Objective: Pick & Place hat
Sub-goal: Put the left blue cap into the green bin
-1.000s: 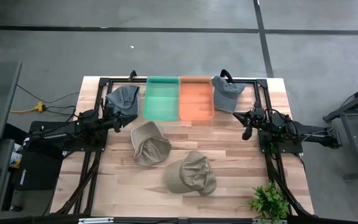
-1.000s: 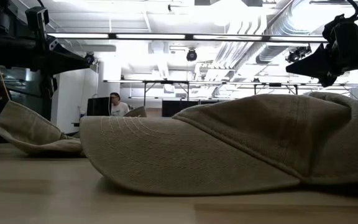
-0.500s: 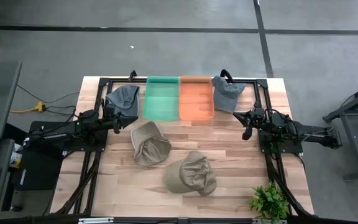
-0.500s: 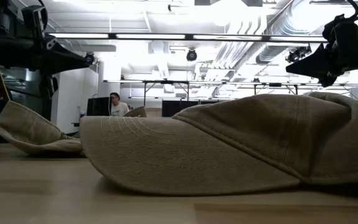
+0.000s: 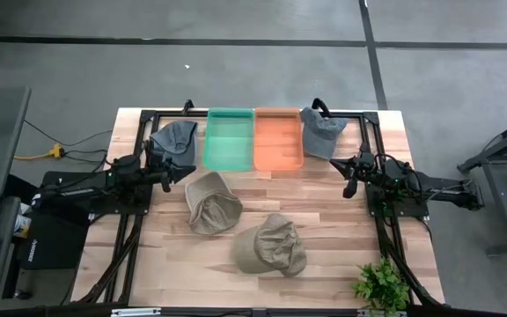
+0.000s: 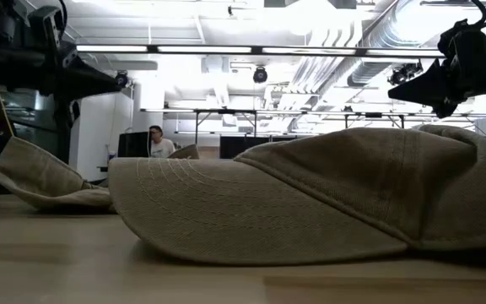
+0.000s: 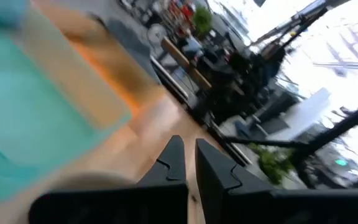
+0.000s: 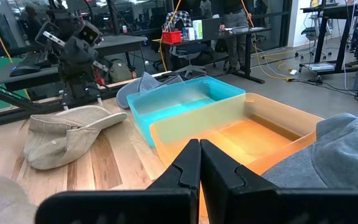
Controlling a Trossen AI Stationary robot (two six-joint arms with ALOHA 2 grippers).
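Two tan hats lie on the wooden table: one [image 5: 271,246] near the front middle, resting brim-down [image 6: 310,194], and one [image 5: 211,202] left of centre, upturned [image 8: 67,134]. A grey hat [image 5: 174,139] lies at the far left and another [image 5: 322,130] at the far right. My left gripper [image 5: 181,173] hovers shut and level at the left, between the left grey hat and the upturned tan hat [image 7: 188,155]. My right gripper [image 5: 349,188] hovers shut and level at the right, below the right grey hat [image 8: 199,149]. Neither touches a hat.
A green bin [image 5: 229,113] and an orange bin [image 5: 278,113] stand side by side at the far edge between the grey hats. A potted plant [image 5: 381,286] sits at the near right corner. A person shows in the room beyond the table [image 6: 154,139].
My left gripper has rolled a little about the line it points along, staying in place. The hats lie as before.
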